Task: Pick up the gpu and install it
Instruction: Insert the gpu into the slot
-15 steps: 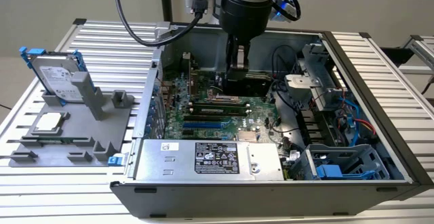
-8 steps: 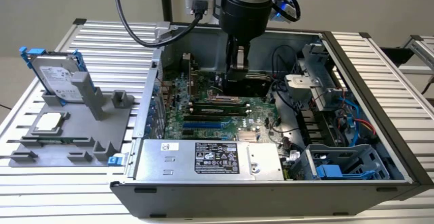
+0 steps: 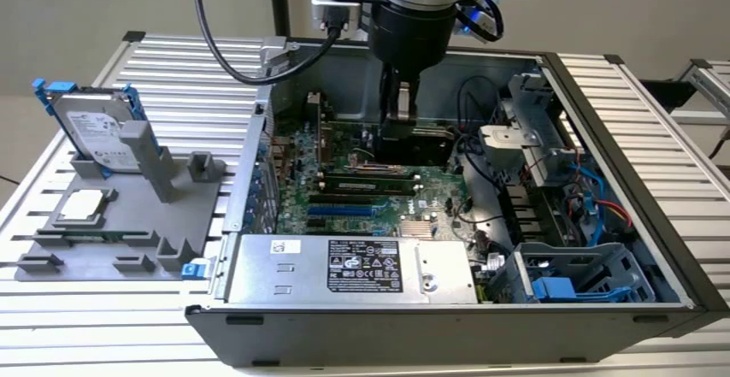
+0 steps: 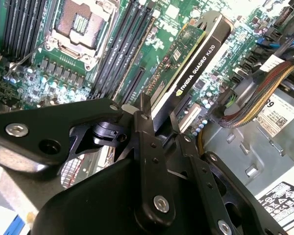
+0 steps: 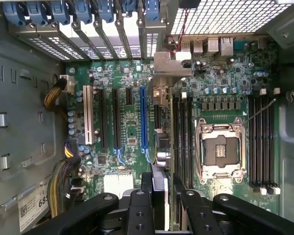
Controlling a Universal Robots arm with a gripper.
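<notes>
My gripper (image 4: 159, 120) pinches the gpu (image 4: 188, 61) on edge, low inside the open computer case (image 3: 638, 215) above the motherboard (image 5: 127, 127); I judge it must stay upright and lined with the slot before pressing.

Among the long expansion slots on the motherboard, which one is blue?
In the first wrist view, the blue slot beside the gpu, which the end effector holds. The other long slots are black or white.

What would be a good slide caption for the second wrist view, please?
Fingers shut on the graphics card, held edge-on above the motherboard inside the open computer case.
</notes>
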